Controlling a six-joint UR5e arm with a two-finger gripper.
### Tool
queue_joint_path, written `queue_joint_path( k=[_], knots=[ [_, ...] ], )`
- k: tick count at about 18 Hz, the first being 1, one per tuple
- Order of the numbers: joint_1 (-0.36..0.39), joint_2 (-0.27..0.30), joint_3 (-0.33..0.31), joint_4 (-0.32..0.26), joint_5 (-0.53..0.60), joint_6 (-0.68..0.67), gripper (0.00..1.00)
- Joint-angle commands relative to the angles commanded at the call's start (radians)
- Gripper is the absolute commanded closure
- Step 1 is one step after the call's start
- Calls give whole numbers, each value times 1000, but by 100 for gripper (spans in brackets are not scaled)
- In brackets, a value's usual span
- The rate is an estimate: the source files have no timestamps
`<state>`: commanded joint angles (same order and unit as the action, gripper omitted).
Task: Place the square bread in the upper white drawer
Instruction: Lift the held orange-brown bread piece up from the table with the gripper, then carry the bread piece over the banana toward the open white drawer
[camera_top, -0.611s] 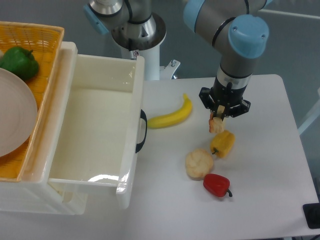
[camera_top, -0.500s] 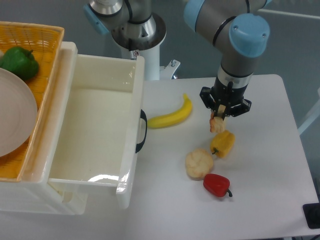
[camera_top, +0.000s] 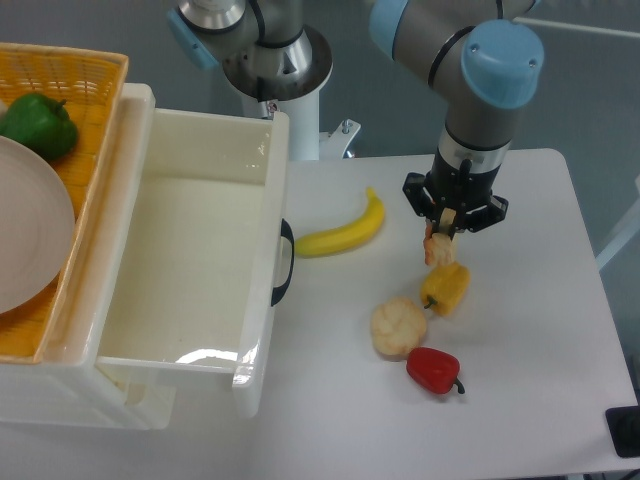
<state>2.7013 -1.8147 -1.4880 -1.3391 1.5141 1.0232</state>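
The square bread (camera_top: 438, 250) is a small tan-orange chunk hanging just above the yellow pepper (camera_top: 446, 287) at the table's right middle. My gripper (camera_top: 442, 236) points straight down and is shut on the square bread's top. The upper white drawer (camera_top: 195, 250) stands pulled open on the left, its inside bare and its curved black handle (camera_top: 285, 262) facing the table. The gripper is well to the right of the drawer.
A banana (camera_top: 343, 231) lies between drawer and gripper. A pale cream lump (camera_top: 398, 327) and a red pepper (camera_top: 434, 370) sit below the yellow pepper. An orange basket (camera_top: 70, 90) at far left holds a green pepper (camera_top: 38, 125) and a plate (camera_top: 30, 225).
The gripper with the square bread has shifted very slightly to the right; nothing else has moved.
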Motion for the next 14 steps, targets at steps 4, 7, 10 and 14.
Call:
queue_joint_path(
  k=[4, 7, 10, 14],
  knots=[
    [-3, 0, 37, -44, -3, -11, 72],
    [-3, 8, 38, -68, -6, -46, 72],
    [0, 34, 40, -107, -20, -112, 72],
    [-5, 52, 38, -134, -58, -218, 72]
  ],
)
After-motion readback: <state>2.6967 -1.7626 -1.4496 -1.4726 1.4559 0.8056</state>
